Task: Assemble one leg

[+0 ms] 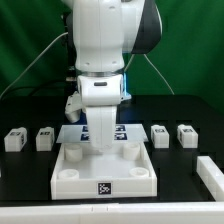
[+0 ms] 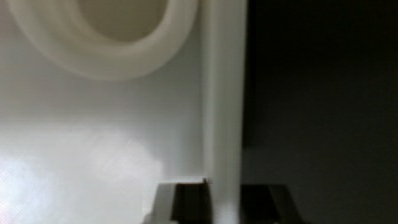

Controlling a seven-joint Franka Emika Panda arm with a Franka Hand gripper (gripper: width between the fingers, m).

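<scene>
- The gripper (image 1: 100, 140) is down low at the far edge of the square top (image 1: 70, 175), which sits mid-table just in front of the marker board (image 1: 124, 131).
- In the close-up wrist view, the top's upright rim (image 2: 221, 100) runs between two dark fingertips (image 2: 182, 200), with a round corner hole (image 2: 116, 30) beside it.
- So the jaws straddle that rim. They pinch it, not only bracket it.
- No leg is in the fingers. All four sit on the black table (image 1: 25, 115) in a row level with the top's far edge.
- The outer left leg (image 1: 14, 140) and inner left leg (image 1: 45, 138) are on the exterior view's left.
- The inner right leg (image 1: 160, 135) and outer right leg (image 1: 187, 134) are on the exterior view's right.
- Each leg stands apart from the top and from its neighbour.
- On handling, these legs look like small hard plastic blocks: light, stiff, and probably a bit slick on their smooth faces.
- Best hold, I'd say, is across two opposite flat sides, squarely and low on the body, so the block cannot twist or pop out.
- The two inner legs look the easiest reach from here.
</scene>
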